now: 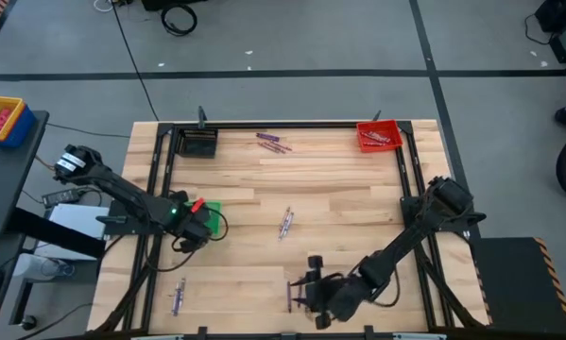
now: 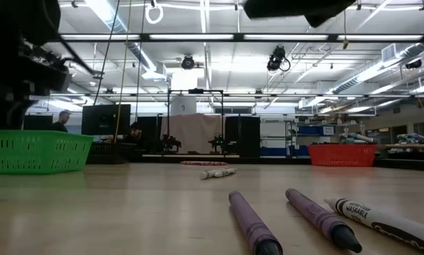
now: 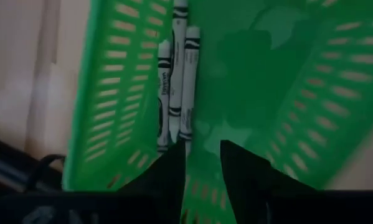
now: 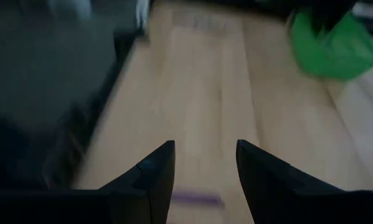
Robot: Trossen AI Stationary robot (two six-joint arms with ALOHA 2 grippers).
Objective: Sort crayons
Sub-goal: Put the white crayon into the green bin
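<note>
Hovering over the green bin (image 1: 207,210) at the surface's (image 1: 339,189) left edge, the left end effector (image 3: 202,163) is open above white crayons (image 3: 177,81) inside. Purple crayons (image 1: 179,296) lie near the front-left corner, grey ones (image 1: 284,223) mid-surface. The right end effector (image 4: 203,163), open, hangs above a purple crayon (image 4: 198,198) at the front edge.

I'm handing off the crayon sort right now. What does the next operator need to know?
Left gripper: open, empty, over the green bin, which holds white crayons.
Right gripper: open, empty, raised at the near edge over a purple crayon.
Red bin already holds crayons; the black bin contents are unclear.
Left to sort: purple crayons by the far edge, a pale pair mid-table, purple ones near-left.
</note>
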